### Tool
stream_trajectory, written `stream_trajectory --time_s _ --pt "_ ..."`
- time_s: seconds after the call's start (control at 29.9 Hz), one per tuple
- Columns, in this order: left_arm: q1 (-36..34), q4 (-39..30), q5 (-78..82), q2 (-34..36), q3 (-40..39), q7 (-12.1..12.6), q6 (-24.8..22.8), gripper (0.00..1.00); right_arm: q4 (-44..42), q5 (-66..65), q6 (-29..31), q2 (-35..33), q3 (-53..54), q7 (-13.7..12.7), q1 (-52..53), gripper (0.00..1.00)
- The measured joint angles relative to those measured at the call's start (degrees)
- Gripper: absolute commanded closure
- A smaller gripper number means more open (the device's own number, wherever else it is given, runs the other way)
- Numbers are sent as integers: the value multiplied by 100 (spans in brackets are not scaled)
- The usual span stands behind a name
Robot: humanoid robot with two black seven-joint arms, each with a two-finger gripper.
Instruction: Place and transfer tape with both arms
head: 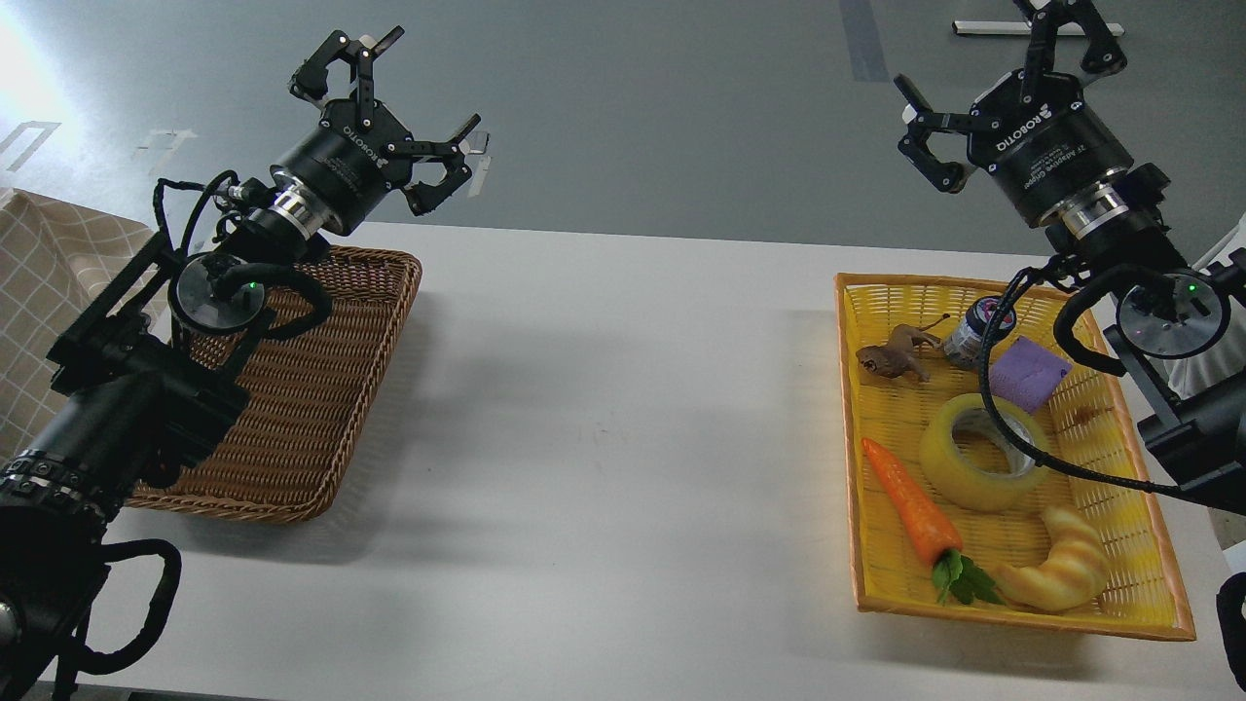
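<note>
ROBOTIQ on both spread grippers (409, 92) (1007, 73); tape (983, 451) unlabelled.

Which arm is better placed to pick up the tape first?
The right. Its open gripper hangs beside the yellow basket holding the tape, while the left gripper, also open, is far across the table over the brown basket.
</note>
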Motion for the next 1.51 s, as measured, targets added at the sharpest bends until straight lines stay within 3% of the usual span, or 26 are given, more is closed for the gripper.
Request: stream_trajectory --time_s 1.51 --pt "2 -2 -27 4 -89 -124 0 2 64 0 0 -5 0 27 81 0"
